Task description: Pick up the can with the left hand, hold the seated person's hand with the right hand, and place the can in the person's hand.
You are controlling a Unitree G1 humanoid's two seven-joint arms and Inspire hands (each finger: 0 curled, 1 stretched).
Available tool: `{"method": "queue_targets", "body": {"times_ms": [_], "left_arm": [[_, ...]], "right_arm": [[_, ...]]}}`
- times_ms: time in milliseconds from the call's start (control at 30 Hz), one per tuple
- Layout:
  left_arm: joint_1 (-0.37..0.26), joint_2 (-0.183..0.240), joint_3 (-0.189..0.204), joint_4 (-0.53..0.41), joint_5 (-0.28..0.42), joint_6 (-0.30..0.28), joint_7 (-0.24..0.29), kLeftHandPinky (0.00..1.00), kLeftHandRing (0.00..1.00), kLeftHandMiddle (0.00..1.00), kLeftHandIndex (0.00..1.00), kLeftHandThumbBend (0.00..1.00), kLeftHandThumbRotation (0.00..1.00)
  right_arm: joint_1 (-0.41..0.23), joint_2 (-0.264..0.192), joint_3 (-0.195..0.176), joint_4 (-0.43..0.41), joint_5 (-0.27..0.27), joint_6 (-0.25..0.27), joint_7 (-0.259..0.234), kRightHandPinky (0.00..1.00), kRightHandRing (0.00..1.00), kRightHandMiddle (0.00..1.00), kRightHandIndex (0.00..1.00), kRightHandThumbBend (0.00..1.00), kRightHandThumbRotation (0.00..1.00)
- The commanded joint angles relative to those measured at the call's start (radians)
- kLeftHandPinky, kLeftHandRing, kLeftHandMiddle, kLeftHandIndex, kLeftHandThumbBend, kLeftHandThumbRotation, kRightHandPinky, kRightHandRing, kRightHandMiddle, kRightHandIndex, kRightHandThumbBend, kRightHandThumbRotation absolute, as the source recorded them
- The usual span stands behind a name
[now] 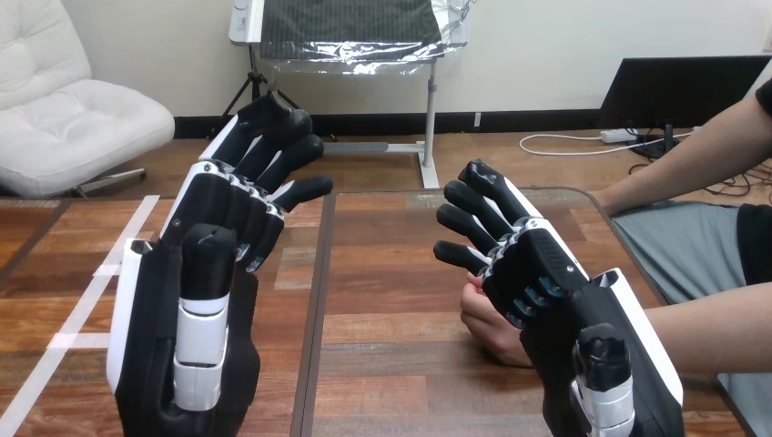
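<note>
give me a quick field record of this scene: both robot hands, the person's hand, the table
left robot hand: raised over the table's left part, fingers straight, holding nothing
right robot hand: over the table's right part, fingers straight, not curled round anything
person's hand: loosely closed, on the table, right beside the right robot hand and partly hidden by it; contact cannot be told
table: wooden, with pale tape at its left
handhold: not yet made
</note>
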Motion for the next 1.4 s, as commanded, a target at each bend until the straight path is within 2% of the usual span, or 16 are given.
{"method": "queue_targets", "body": {"times_ms": [0,333,533,833,1133,1367], "left_arm": [[-0.029,-0.028,0.005,-0.004,-0.016,-0.015,-0.010,0.72,0.82,0.84,0.83,0.58,0.85],[-0.036,-0.034,0.006,0.007,-0.014,-0.019,-0.015,0.71,0.83,0.84,0.84,0.58,0.84],[-0.038,-0.030,0.009,0.007,-0.019,-0.010,-0.017,0.71,0.83,0.84,0.84,0.59,0.83],[-0.048,-0.030,0.030,0.021,0.001,0.011,-0.003,0.72,0.84,0.85,0.84,0.63,0.81],[-0.090,-0.028,0.094,0.078,0.065,0.034,0.032,0.79,0.87,0.87,0.87,0.66,0.79],[-0.146,-0.032,0.164,0.170,0.207,0.024,0.106,0.80,0.87,0.88,0.88,0.70,0.82]], "right_arm": [[-0.030,0.008,-0.009,-0.027,0.013,-0.018,0.001,0.87,0.92,0.93,0.95,0.94,0.94],[-0.026,0.007,-0.009,-0.031,0.020,-0.012,0.002,0.87,0.92,0.93,0.95,0.93,0.94],[-0.027,0.009,-0.010,-0.029,0.005,-0.018,-0.001,0.87,0.92,0.93,0.95,0.92,0.95],[-0.027,0.008,-0.008,-0.029,0.014,-0.012,0.002,0.87,0.92,0.93,0.95,0.92,0.94],[-0.026,0.013,-0.009,-0.026,-0.004,-0.020,-0.005,0.87,0.92,0.93,0.94,0.91,0.95],[-0.026,0.012,-0.008,-0.029,-0.002,-0.017,-0.005,0.86,0.92,0.93,0.95,0.91,0.95]]}}
